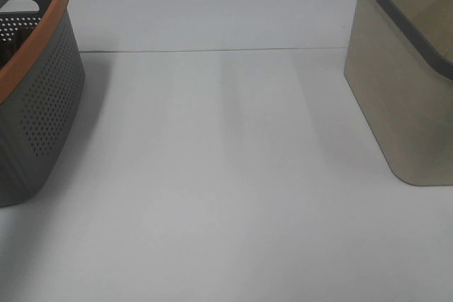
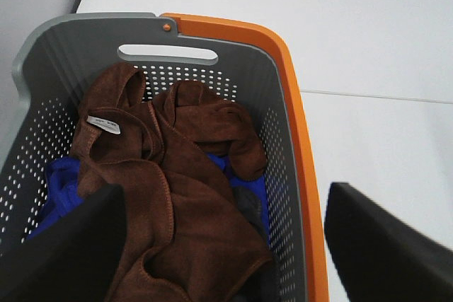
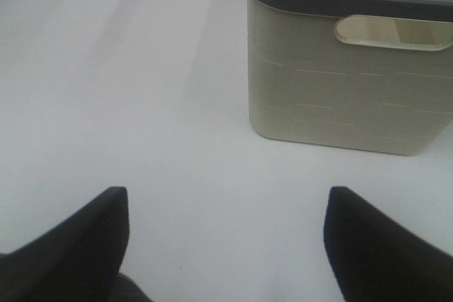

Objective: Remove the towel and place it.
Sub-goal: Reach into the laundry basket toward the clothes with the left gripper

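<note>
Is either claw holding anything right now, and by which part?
Nothing is held. The left gripper is open above the towel in the grey basket; the right gripper is open over the table.

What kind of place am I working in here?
Probably a lab bench staged for laundry sorting: plain white table, grey perforated basket holding the brown towel, beige basket opposite.

The towel (image 2: 177, 196), dark reddish-brown terry with a small white tag (image 2: 104, 124), lies crumpled inside the grey orange-rimmed basket (image 2: 294, 139), atop blue cloth (image 2: 60, 182).
</note>
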